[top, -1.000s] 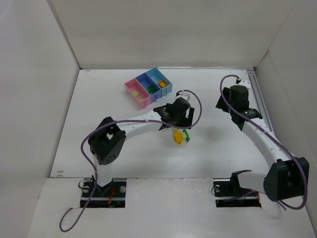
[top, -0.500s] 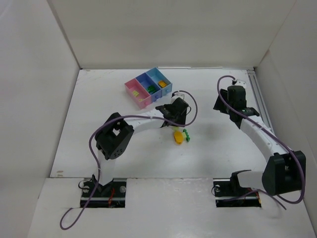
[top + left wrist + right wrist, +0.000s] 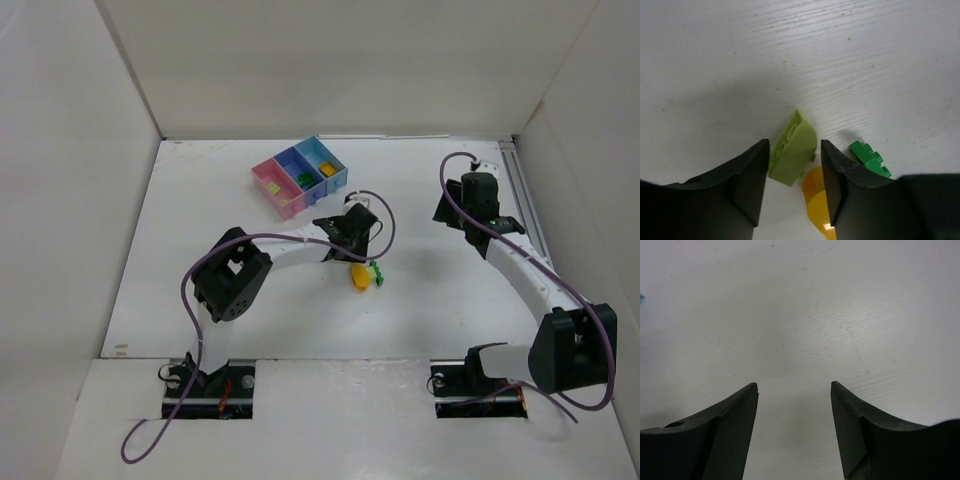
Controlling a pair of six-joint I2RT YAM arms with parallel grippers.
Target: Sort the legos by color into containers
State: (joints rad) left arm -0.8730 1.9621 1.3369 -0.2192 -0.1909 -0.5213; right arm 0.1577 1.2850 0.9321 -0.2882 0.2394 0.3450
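Top view: the three joined containers sat at the far middle of the table (image 3: 215,215), angled in a row: the pink bin (image 3: 270,180), the purple-blue bin (image 3: 294,165) and the light blue bin (image 3: 318,152). Each held small coloured specks: pale yellowish in the pink, green in the purple-blue, orange-yellow in the light blue; their number was too small to count. The left gripper (image 3: 352,228) reached out mid-table, between the bins and a small cluster of loose legos. In that cluster an orange-yellow brick (image 3: 359,276) lay touching or just beside a dark green brick (image 3: 376,273). The right gripper (image 3: 462,200) hung over bare table well to the right, apart from all bricks. Left wrist view: the left gripper (image 3: 793,148) stood partly open, its two dark fingers straddling a pale yellow-green brick (image 3: 792,156) that lay tilted on the table. The gap was about as wide as the brick, but whether the pads pressed it I could not tell. The orange-yellow brick (image 3: 816,200) lay just nearer the camera, against the pale one and partly hidden by the right-hand finger; the dark green brick (image 3: 869,158) lay off to the right, outside the fingers. Right wrist view: the right gripper (image 3: 794,388) was spread wide with nothing held — only scuffed white table showed between its fingers.
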